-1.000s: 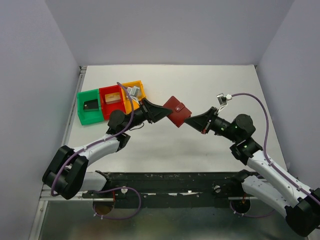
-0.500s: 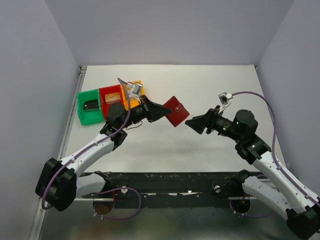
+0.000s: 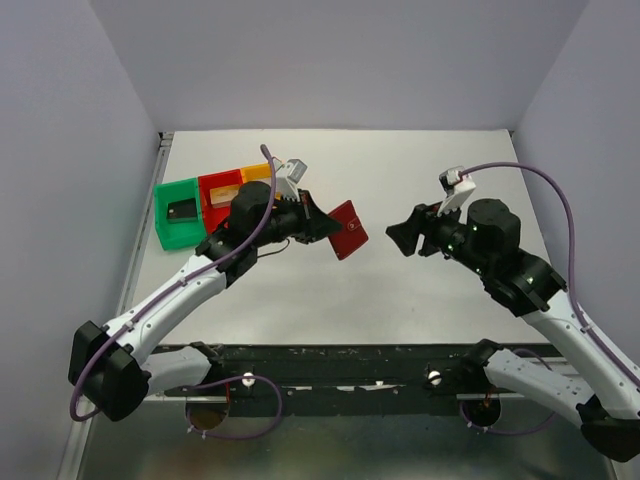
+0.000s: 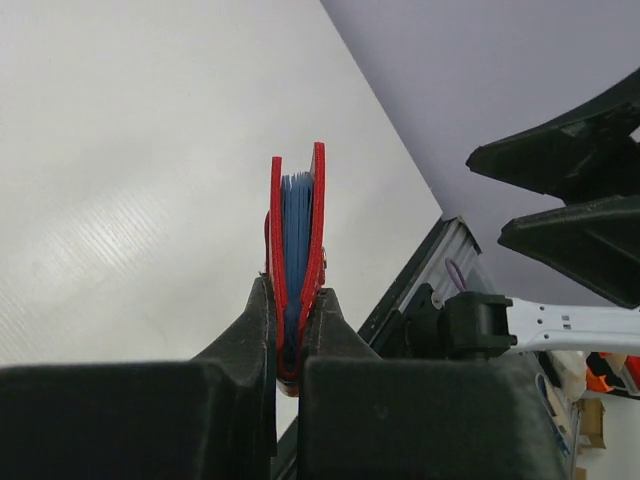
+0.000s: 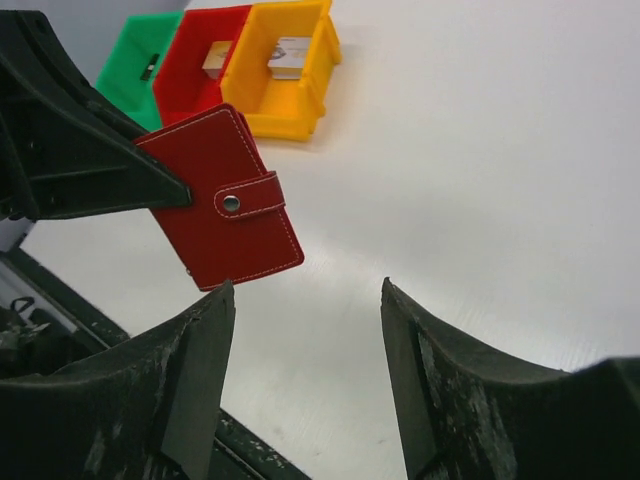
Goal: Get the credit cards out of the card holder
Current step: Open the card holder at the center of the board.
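Plastic trays, three in all, stand in a row at the left of the white desk point(image 3: 430, 170): a green rectangular tray point(image 3: 178, 238), a red tray point(image 5: 185, 90) and a yellow tray point(image 5: 290, 112). Each holds one thin card. A black rectangular card point(image 3: 182, 210) lies in the green tray, a gold-orange card point(image 3: 226, 195) in the red tray, and a silver-grey card point(image 5: 290, 55) in the yellow tray.

Just right of them the left gripper point(image 3: 325, 228) holds the one maroon folding card holder point(image 3: 347, 230) above the desk, jaws clamped on its edge. Its snap tab point(image 5: 245, 197) is fastened, and light blue pockets point(image 4: 297, 230) show edge-on between the covers. Whether cards sit inside cannot be told.

Apart to the right, the right gripper point(image 3: 395, 237) hangs with jaws wide apart, holding nothing.
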